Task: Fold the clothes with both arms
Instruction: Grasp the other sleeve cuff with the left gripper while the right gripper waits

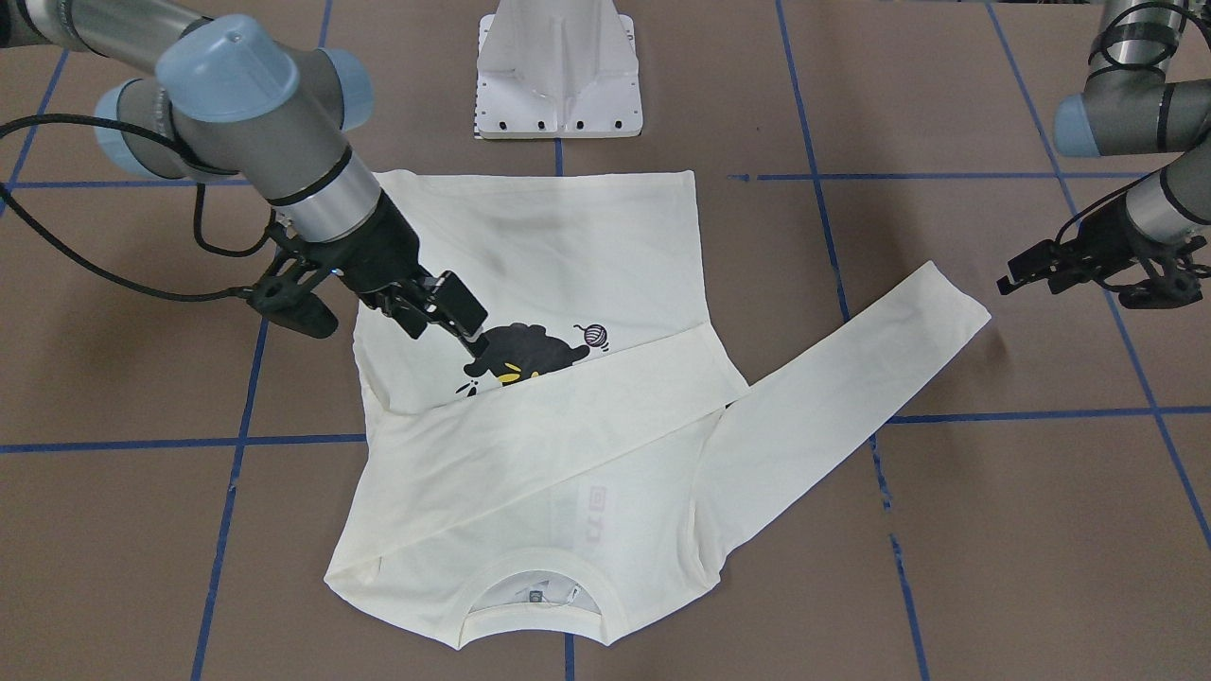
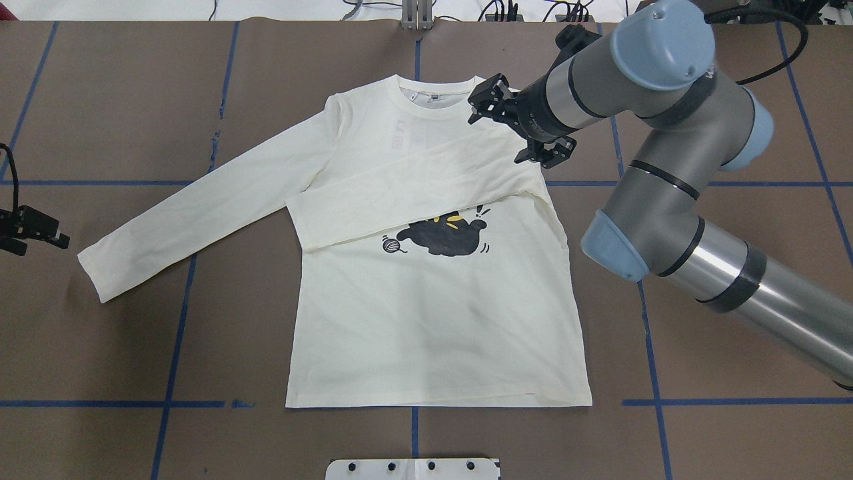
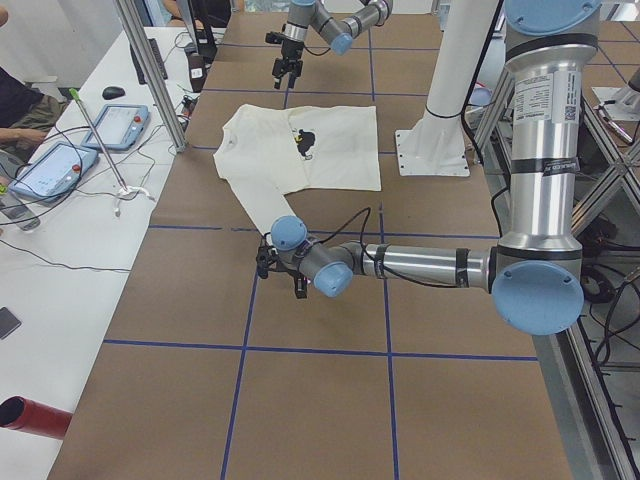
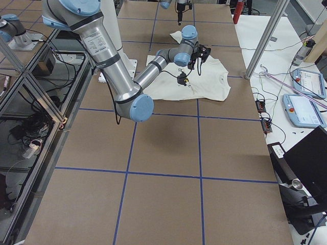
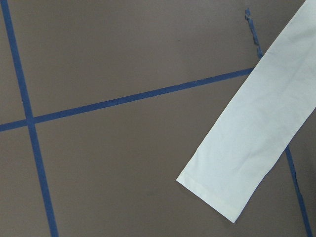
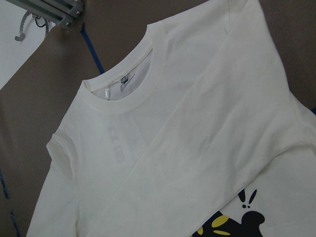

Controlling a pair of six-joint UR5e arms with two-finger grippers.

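The brown table [image 2: 100, 100], gridded with blue tape, carries the cream long-sleeved T-shirt [image 2: 433, 320] spread flat, print up. Its hem lies toward the white pedestal base [image 1: 558, 85] and its collar [image 2: 436, 90] on the far side. One sleeve [image 2: 426, 187] is folded slantwise across the chest and hides the top of the black cat print [image 2: 446, 237]. The other sleeve [image 2: 200, 213] lies stretched out on the table.

The right arm [image 2: 666, 133] reaches over the shirt's shoulder. Its gripper [image 2: 483, 99] hangs above the cloth beside the collar, jaws apart and holding nothing. The left arm [image 1: 1135, 113] stands off the shirt. Its gripper [image 2: 53, 235] sits near the outstretched cuff without touching it, and its jaws stand open and empty.
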